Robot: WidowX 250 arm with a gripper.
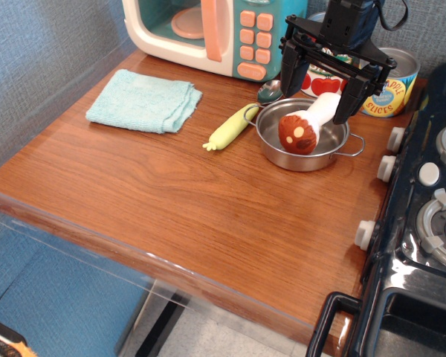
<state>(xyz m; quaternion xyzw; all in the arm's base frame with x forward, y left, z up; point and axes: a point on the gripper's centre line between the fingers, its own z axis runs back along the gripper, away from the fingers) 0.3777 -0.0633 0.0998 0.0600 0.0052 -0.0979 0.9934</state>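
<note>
My black gripper (320,95) hangs over a silver pot (279,152) at the back of the wooden counter. Its jaws are spread wide, one finger on each side of the white stem of a toy mushroom (305,128). The mushroom lies tilted in the pot, its brown spotted cap toward the front left and its stem pointing up between the fingers. Neither finger appears to touch the stem, so the gripper is open and holds nothing.
A yellow toy vegetable (230,128) lies just left of the pot. A teal cloth (143,100) sits at the back left and a toy microwave (208,33) behind it. Two cans (392,83) and a spoon (270,91) stand behind the pot. A black stove (431,223) fills the right edge.
</note>
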